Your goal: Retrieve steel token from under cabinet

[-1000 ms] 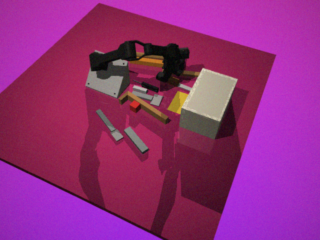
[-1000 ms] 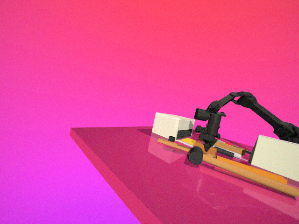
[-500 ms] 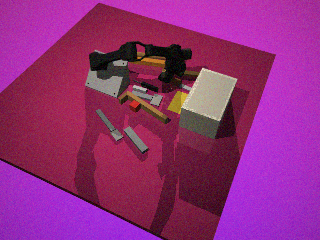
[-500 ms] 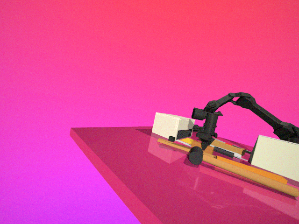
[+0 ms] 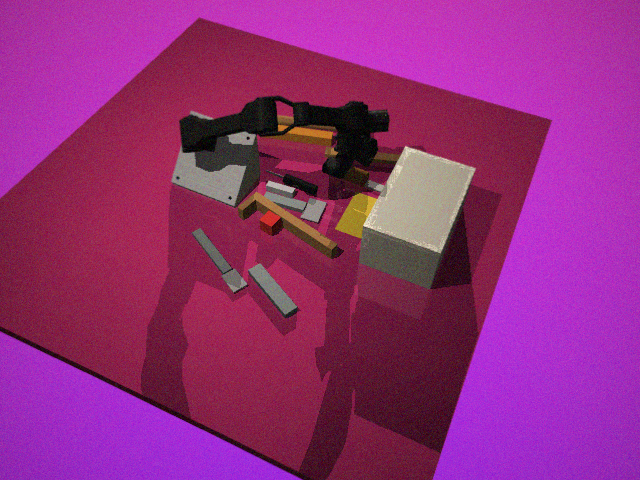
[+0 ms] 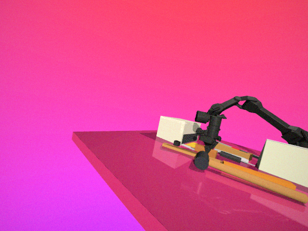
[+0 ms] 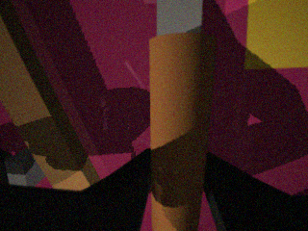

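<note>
My gripper (image 5: 345,174) (image 6: 207,151) (image 7: 175,155) is shut on the wooden handle (image 5: 357,176) (image 6: 199,148) (image 7: 175,87) of a tool, low over the table. Its flat grey blade (image 5: 374,185) (image 6: 188,146) (image 7: 179,16) points at the pale cabinet (image 5: 418,196) (image 6: 170,129). The blade's far end is hidden in the top view, and I cannot tell whether it is under the cabinet. The yellow marked area (image 5: 354,219) (image 6: 191,144) (image 7: 276,36) lies beside the tool in front of the cabinet. The steel token is not visible.
A long wooden stick (image 5: 387,157) (image 6: 258,176) (image 7: 24,82) and a dark round piece (image 6: 201,160) are beside the gripper. A wooden hooked bar (image 5: 305,231), red cube (image 5: 270,223), black-handled tool (image 5: 300,184), white block (image 5: 280,188) and several grey pieces lie on the other side.
</note>
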Motion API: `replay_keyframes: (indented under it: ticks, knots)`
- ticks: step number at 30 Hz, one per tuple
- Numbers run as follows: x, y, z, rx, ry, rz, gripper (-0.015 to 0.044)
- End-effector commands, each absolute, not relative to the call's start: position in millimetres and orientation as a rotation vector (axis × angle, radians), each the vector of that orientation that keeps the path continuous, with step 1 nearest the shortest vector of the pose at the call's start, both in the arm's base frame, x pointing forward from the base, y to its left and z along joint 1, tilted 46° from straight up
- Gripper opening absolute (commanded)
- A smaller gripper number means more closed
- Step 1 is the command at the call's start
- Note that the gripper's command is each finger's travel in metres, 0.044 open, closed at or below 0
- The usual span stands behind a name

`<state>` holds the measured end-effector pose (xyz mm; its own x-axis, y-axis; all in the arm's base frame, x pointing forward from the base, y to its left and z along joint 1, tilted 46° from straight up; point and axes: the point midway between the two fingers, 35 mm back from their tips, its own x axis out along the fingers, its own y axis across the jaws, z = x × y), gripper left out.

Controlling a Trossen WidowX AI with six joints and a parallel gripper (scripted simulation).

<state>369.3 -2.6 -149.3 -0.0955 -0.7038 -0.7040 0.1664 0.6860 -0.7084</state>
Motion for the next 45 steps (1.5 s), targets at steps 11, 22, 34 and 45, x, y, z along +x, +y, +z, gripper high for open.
replay_keyframes:
  ticks: [11, 22, 34, 45]
  knots:
    - [383.8, -4.0, -149.6, -0.466, 1.498, -0.770, 0.0000]
    - [393.2, -5.6, -149.2, -0.466, 1.498, -0.771, 0.0000]
    - [399.1, -10.2, -146.5, -0.467, 1.497, -0.771, 0.0000]
    - [396.9, -19.9, -139.3, -0.467, 1.498, -0.771, 0.0000]
